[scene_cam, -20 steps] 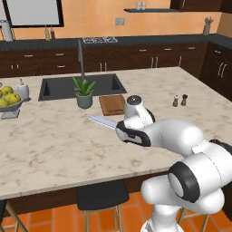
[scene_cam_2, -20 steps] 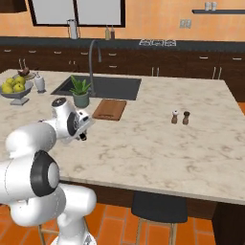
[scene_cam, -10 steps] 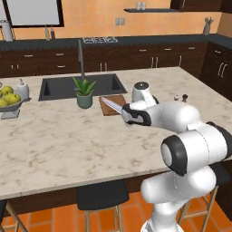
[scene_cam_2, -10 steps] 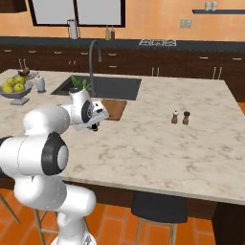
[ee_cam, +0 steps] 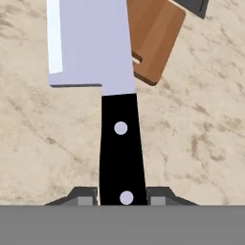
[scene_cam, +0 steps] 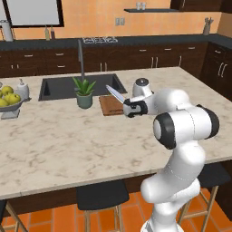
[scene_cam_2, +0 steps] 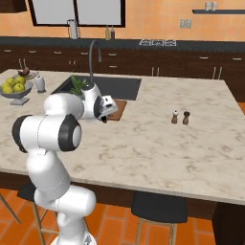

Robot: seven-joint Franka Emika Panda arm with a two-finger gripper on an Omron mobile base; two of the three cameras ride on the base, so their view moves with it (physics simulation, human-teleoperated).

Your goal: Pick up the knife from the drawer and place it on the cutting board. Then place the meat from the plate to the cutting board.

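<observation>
1. Left base view: gripper [scene_cam: 128, 108] clamped on the black handle of the knife [scene_cam: 116, 94], blade slanting up and back-left toward the sink [scene_cam: 59, 88], above the cutting board [scene_cam: 111, 105] lying just in front of the sink, near its right end.
2. Right base view: marble island counter [scene_cam_2: 158, 143], salt and pepper shakers [scene_cam_2: 180, 117] mid-counter, fruit bowl [scene_cam_2: 15, 91] at the left end, dark cabinets under an orange wall.
3. Hand view: knife's [ee_cam: 103, 86] long axis straight away from the fingers [ee_cam: 160, 195], rivets visible, board corner [ee_cam: 155, 36] beyond the blade.
</observation>
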